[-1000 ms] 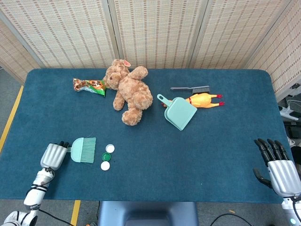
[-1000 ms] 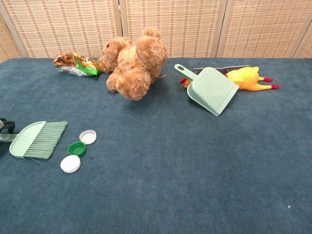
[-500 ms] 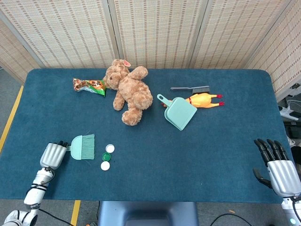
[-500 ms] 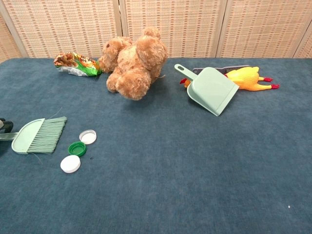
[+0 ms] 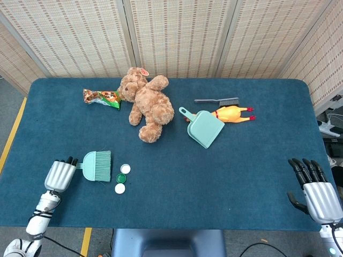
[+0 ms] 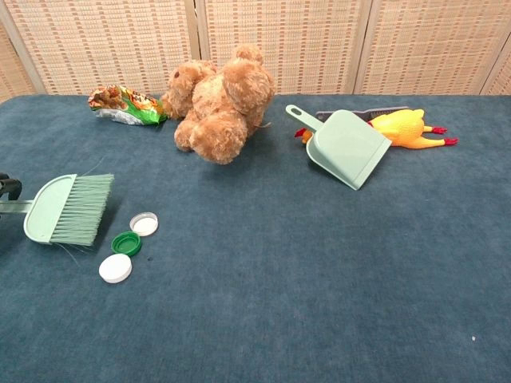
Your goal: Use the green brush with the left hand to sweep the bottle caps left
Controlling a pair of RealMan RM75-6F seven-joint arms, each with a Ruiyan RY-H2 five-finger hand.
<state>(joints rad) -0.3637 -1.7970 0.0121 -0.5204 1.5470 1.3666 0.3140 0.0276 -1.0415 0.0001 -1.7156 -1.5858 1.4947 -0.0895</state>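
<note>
My left hand (image 5: 60,174) is closed around the handle of the green brush (image 5: 97,165), a flat plastic fan of fine bristles. Its bristle edge sits just left of three round bottle caps (image 5: 121,178): two white, one green, apart from the bristles. My right hand (image 5: 315,189), well right of the brush, holds nothing, dark fingers spread, above the blue felt-like table (image 5: 225,171).

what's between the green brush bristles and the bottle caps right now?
Nothing: in the head view, only bare blue table separates the green brush, held by the left hand, from the bottle caps just right of its bristles. The chest view agrees.
</note>
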